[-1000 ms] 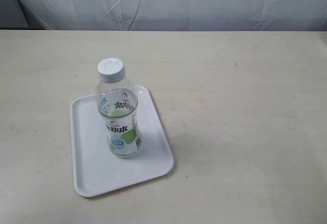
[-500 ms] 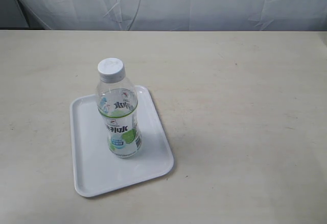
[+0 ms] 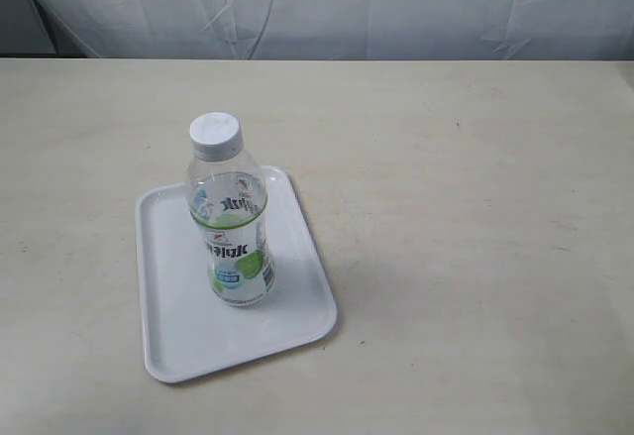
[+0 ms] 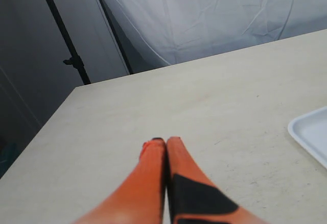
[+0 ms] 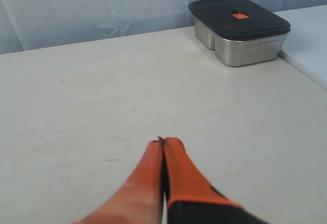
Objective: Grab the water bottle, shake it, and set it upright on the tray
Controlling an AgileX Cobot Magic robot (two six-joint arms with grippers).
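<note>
Left claw (image 4: 164, 141): tips pressed together, empty, over the counter (image 3: 475, 207). Right claw (image 5: 163, 141): tips pressed together, empty. Beyond the left claw, apart from it: the tray (image 3: 168, 326), with the water bottle (image 3: 229, 222) upright on it. Far beyond the right claw: lidded metal container (image 5: 239, 30).

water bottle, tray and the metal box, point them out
water bottle (image 3: 233, 247), exterior view, on its label.
tray (image 3: 178, 336), exterior view, bare floor near its front edge.
metal box (image 5: 258, 27), right wrist view, on its dark lid.

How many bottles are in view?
1. The bottle stands upright on the tray, left of centre in the exterior view. Neither wrist view shows another.
</note>
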